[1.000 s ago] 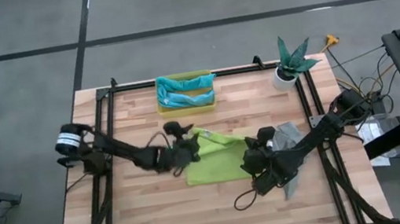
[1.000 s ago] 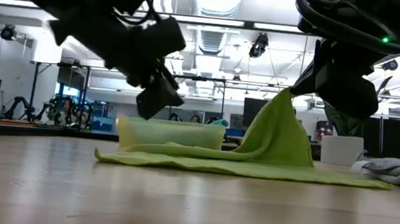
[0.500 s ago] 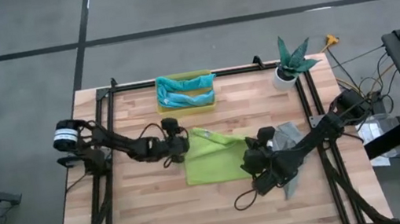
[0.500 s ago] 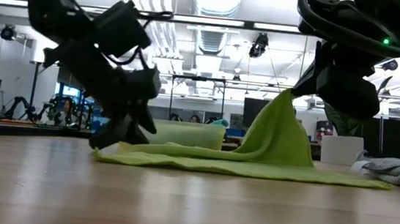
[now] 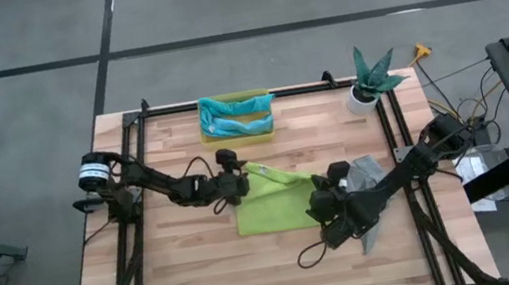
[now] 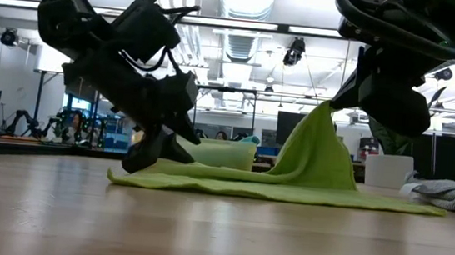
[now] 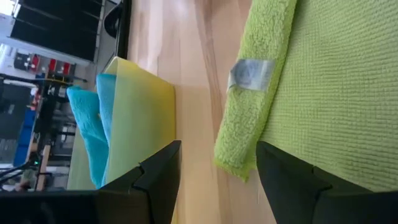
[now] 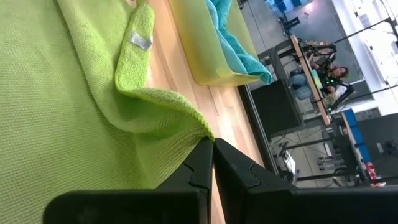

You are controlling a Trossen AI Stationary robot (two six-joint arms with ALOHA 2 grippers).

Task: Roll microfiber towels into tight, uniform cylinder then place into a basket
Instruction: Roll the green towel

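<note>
The lime green towel [image 5: 276, 203] lies spread on the table, with a strip along its far edge folded over and a grey label [image 7: 250, 73] on that strip. My right gripper [image 5: 320, 196] is shut on the towel's right side and holds it raised in a peak [image 6: 322, 120]. My left gripper [image 5: 238, 187] is open and low at the towel's far left corner [image 7: 238, 163], one finger on each side of it; I cannot tell whether it touches. The yellow basket [image 5: 208, 137] at the far edge holds the teal and light blue towels [image 5: 235, 115]. The grey towel [image 5: 366, 172] lies to the right. My right gripper pinches the lime towel's edge [image 8: 198, 124] between its two shut fingers, at the towel's right side. The fingers come from above and from the right. The held part is lifted and the cloth slopes down from it like a tent, while the rest [image 6: 272, 190] lies flat on the table.
A white plant pot [image 5: 362, 96] stands at the far right corner. A black frame rail [image 5: 228, 99] runs along the table's far edge behind the basket. Bare wood [image 5: 203, 271] lies toward the near edge.
My left gripper has come down from well above the table to table height at the towel's far left corner. My right gripper and the raised peak of the towel have kept still.
</note>
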